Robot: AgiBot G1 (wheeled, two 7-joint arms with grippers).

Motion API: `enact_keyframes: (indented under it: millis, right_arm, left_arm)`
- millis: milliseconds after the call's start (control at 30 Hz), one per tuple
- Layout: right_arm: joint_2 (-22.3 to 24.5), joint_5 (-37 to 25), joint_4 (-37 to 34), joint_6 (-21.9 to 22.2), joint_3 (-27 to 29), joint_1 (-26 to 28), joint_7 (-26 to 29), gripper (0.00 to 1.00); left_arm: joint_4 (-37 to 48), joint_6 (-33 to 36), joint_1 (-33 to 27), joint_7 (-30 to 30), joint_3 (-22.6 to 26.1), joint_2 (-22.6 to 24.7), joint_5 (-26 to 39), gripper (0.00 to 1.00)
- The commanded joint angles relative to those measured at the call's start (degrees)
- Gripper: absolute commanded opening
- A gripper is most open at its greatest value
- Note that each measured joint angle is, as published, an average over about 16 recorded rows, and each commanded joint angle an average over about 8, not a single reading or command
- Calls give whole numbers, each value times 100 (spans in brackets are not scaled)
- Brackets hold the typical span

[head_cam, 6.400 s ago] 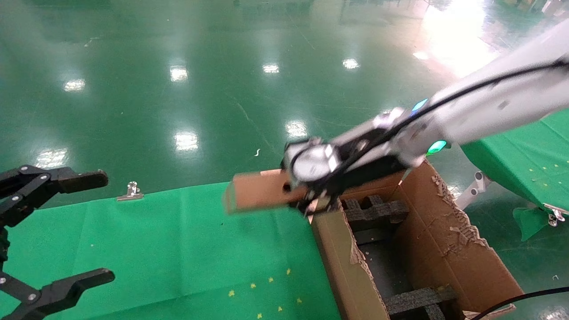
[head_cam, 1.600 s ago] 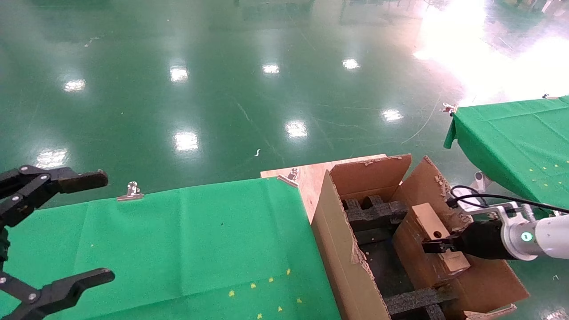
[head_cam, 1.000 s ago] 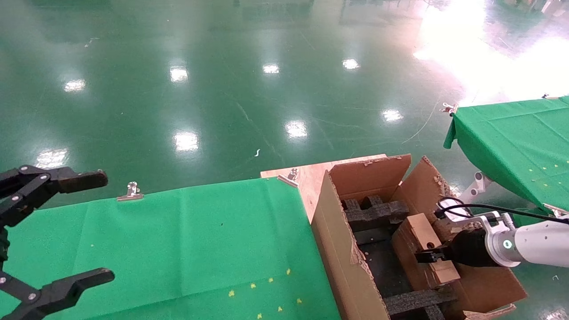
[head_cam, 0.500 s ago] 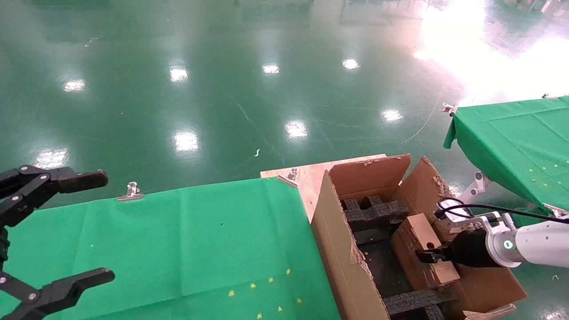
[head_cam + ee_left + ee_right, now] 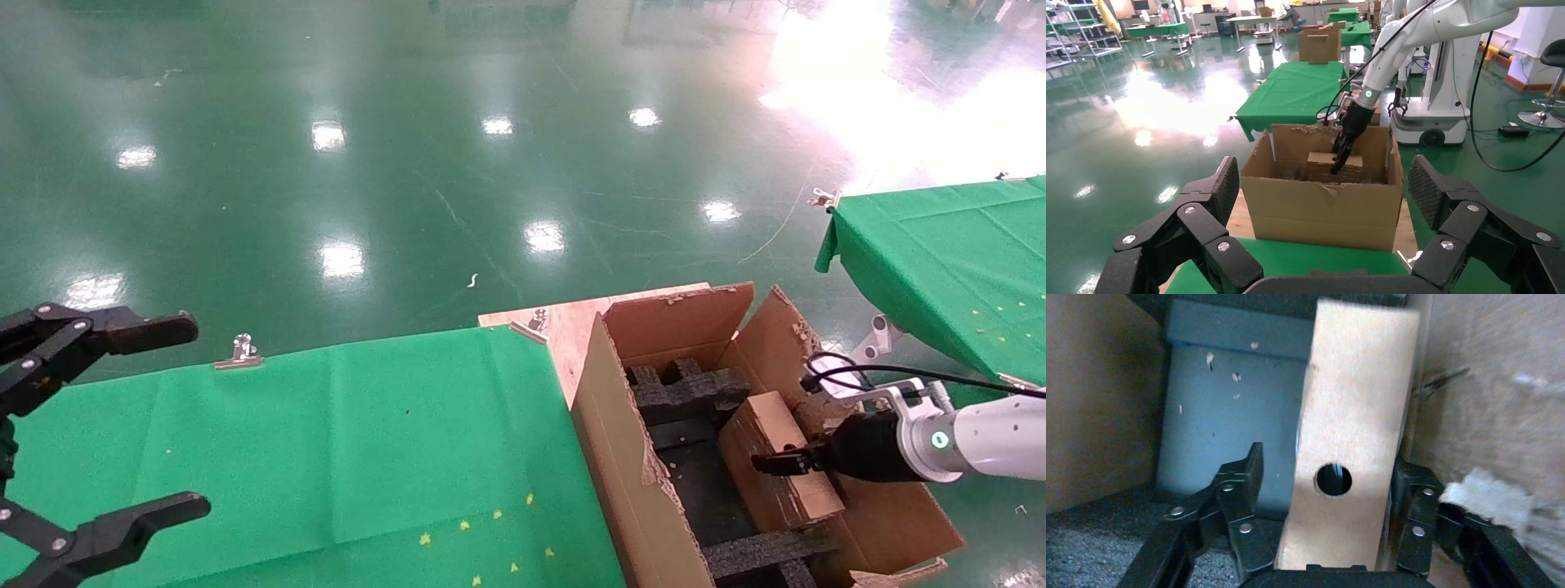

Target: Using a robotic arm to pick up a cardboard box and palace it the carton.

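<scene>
Nearest us, the left gripper [image 5: 98,425] hangs parked over the green-covered table [image 5: 327,449], its 2 black fingers spread wide with nothing between them. Past the table's edge we see the carton [image 5: 629,465] with its ragged flaps and black foam inserts [image 5: 686,388] — inside it the cardboard box [image 5: 776,457] stands against the right-hand wall. The right gripper [image 5: 1321,496] on the robotic arm [image 5: 972,437] reaches down into the carton, its jaws parted around the cardboard box — 1 finger clearly off its side, the hole face toward the wrist.
</scene>
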Motion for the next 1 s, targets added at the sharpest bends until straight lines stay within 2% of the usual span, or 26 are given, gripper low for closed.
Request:
enact_keyframes:
  millis: [33,267,533,733,1000]
  right_arm:
    - [35,-13,56,-2,2,25,17,100]
    - [231,-128,469,104,85,307,109,100]
    - [412,-313,1237,106,277,938,261,100]
    - [483,-186,1915,-157,460,1343,216,100]
    - [487,339,2539,-619,682,1545,-287,100]
  left_arm:
    - [0,0,0,0,0,0,0,100]
    - [0,0,0,0,1,0,-1,100]
    - [0,-1,0,1,2,-1,-1,100]
    - [0,-1,-1,1,2,-1,-1,100]
    - [1,-2,0,1,2,-2,-3,100]
